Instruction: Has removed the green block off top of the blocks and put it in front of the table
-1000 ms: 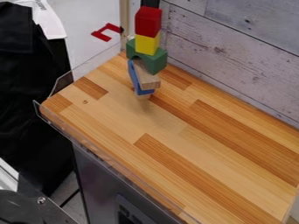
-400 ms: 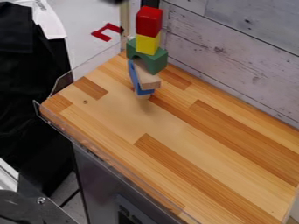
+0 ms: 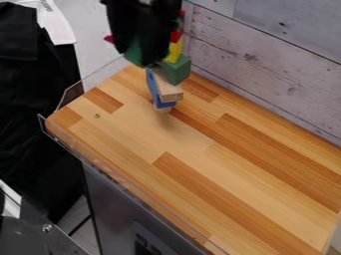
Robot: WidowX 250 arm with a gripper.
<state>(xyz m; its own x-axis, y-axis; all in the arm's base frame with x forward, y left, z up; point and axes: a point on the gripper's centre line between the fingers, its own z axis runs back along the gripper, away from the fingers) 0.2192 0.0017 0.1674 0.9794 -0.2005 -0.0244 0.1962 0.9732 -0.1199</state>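
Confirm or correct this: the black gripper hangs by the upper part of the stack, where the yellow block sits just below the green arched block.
Wrong on one point: the camera view shows the yellow block just above the green arched block. The black gripper does hang by the upper part of the stack.

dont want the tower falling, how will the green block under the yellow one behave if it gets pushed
The green block looks solid and flat-faced, so it should stay stiff and slide or tip rather than roll. With the yellow block stacked above and only narrow wooden and blue blocks visible beneath, a light push might topple it.
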